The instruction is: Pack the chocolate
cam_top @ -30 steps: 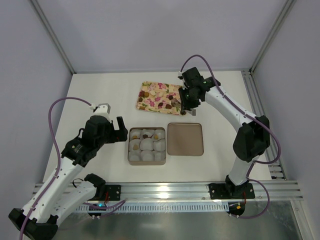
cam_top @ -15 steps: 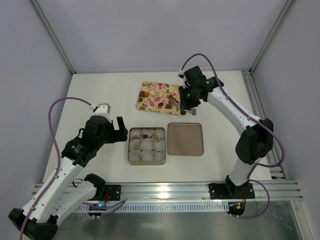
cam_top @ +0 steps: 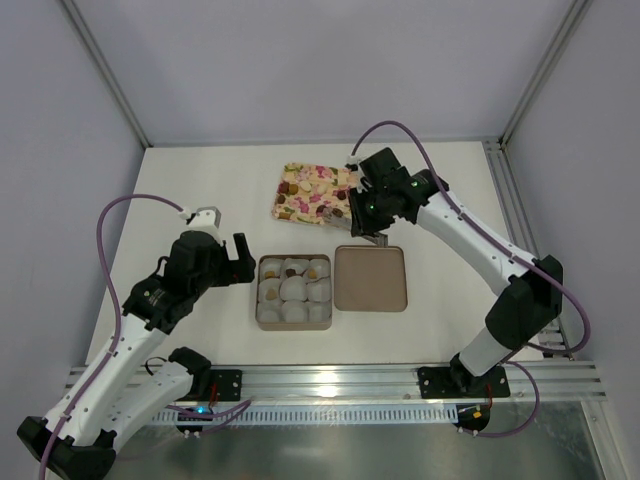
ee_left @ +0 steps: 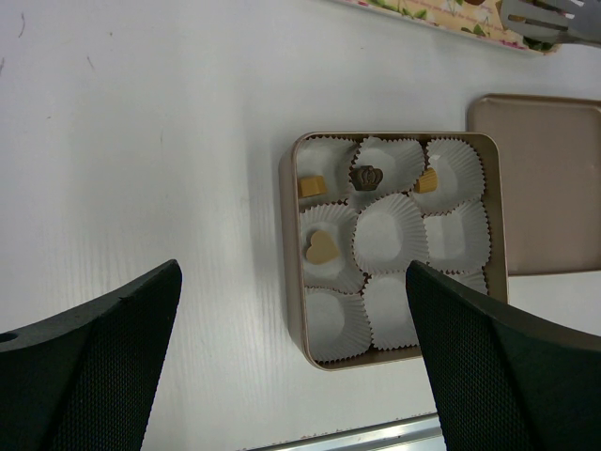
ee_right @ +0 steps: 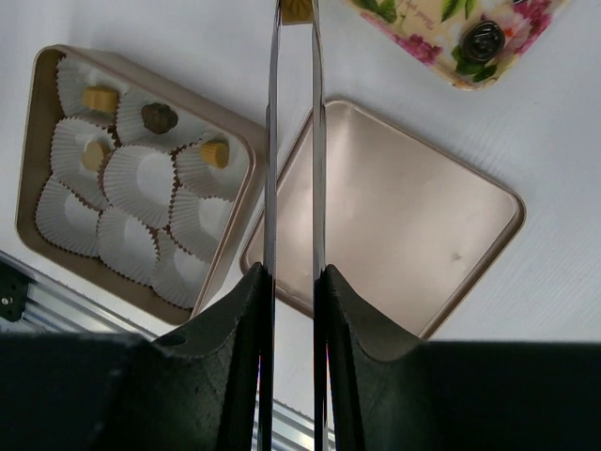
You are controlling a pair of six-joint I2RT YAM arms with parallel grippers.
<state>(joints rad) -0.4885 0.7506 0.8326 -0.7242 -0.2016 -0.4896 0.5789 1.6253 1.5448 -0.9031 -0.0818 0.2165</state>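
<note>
Hovering left of the square tan box [cam_top: 259,312], the left end effector [ee_left: 292,265] stands with jaws apart. Four bonbons [ee_left: 320,247] sit in the box's white paper cups [ee_left: 390,235]. The right end effector [ee_right: 293,272] squeezes metal tongs [ee_right: 272,141], clamping a tan bonbon [ee_right: 297,9] near the floral rectangular tray [cam_top: 300,195].

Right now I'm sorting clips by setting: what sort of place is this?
Probably a robot lab test cell, not a kitchen or shop: a white table, plain grey panel walls, and an aluminium rail along the near edge.
</note>
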